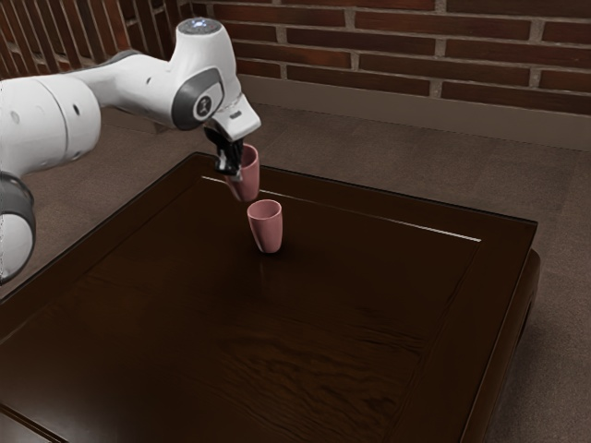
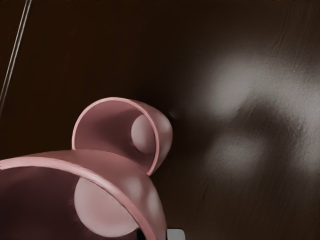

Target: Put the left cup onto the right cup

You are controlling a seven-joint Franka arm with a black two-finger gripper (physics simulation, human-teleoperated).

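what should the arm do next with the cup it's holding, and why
Probably carry the held cup sideways until it hangs over the standing cup. The gripper has it clear of the table, but beside the other's open mouth, not above it.

Near cup (image 2: 75,200) overlapping farther cup (image 2: 125,132)

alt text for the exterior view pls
A white robot arm with a black claw holds a pink cup in the air, just above and to the exterior view's left of a second pink cup standing on a dark wooden table. Brick wall behind.
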